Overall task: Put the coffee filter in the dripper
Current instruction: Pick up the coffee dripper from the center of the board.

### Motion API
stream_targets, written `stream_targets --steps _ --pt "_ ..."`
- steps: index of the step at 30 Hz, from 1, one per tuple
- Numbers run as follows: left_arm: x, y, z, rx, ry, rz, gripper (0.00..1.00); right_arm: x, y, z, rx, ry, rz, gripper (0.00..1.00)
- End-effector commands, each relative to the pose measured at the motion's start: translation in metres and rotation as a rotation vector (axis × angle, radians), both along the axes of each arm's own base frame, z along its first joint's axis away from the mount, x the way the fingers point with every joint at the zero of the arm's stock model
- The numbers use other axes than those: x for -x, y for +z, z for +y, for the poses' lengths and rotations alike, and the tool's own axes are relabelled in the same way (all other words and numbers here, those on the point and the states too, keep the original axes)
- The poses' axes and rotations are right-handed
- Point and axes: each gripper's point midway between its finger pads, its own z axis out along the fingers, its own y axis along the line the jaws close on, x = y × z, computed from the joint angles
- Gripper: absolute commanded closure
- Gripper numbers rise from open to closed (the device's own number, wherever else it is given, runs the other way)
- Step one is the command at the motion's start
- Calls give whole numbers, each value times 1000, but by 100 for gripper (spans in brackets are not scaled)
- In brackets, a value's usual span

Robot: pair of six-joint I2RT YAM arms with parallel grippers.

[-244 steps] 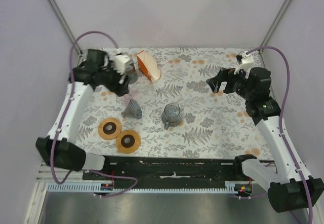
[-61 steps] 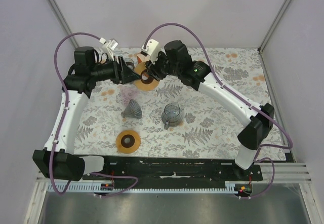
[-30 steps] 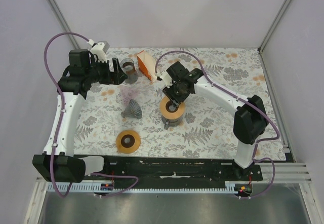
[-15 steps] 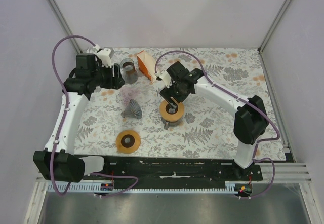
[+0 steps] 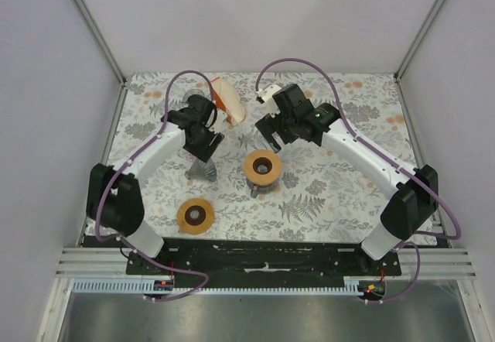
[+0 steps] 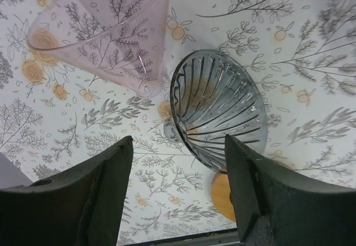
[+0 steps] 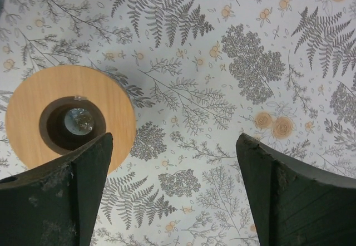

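Since half a second ago the right gripper (image 5: 267, 131) has drawn back to the far side of the wooden ring, jaws wide and empty. Meanwhile the left gripper (image 6: 178, 146) has come down closer to the table.

The coffee filter (image 5: 230, 102) stands as a white-and-orange wedge beyond that ring and slightly left, well apart from it and untouched. It looks like thin paper: very light, soft, and quick to crease or tear. I would pinch one free upper edge gently rather than squeeze the body.

The grey dripper (image 6: 214, 107) lies tipped on its side just left of the ring, below the left gripper's spread, empty jaws. A clear cone (image 6: 103, 29) lies just beside it, farther from the ring. The second wooden ring (image 5: 196, 215), nearer and left of the first, has not shifted.
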Motion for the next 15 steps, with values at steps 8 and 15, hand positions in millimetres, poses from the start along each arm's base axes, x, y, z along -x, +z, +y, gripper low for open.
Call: stream_targets --steps 8,15 --pt "1 -40 26 -260 -29 93 63 -4 -2 -24 32 -83 -44 2" --pt "17 -3 1 -70 -81 90 98 -2 3 -23 18 -74 -51 2"
